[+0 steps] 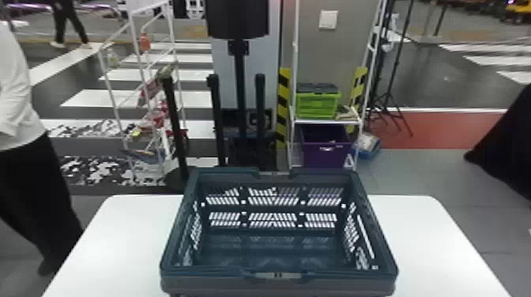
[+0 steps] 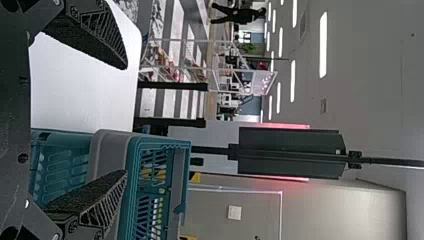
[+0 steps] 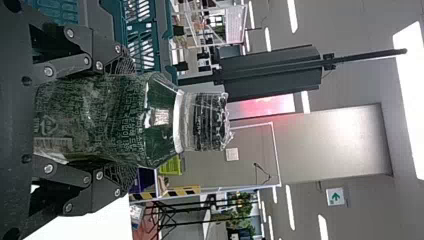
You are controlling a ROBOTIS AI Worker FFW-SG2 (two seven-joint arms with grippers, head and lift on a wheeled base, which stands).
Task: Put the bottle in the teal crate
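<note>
- Right gripper [image 3: 126,121]: closed on the bottle [image 3: 95,117], one finger pressed to each flank.
- Bottle: between those fingers, upright, cap [image 3: 207,121] up and above the grip. Base hidden behind gripper parts.
- Hold: around the body, below the sloping shoulder. Judged the right place, since the sides there ran fairly straight; the shoulder would have let the pads ride off.
- Surface: glossy, with loose clear film wrinkled round the cap. Judged slippery, the cap a poor handle because the film might have slid or torn.
- Walls: taken for thin plastic, likely to give a little under squeeze but not brittle. Firm, even pressure seemed best.
- Weight: fill level could not be read; if full, probably moderately heavy and apt to swing or sink if the grip slackened.
- Crate [image 1: 213,272]: to the right gripper's left, on the table [image 1: 130,229]. Bottle outside it; the base would have needed to clear the rim.
- Left gripper [image 2: 124,119]: released, fingers spread, nothing between them, on the crate's other side.
</note>
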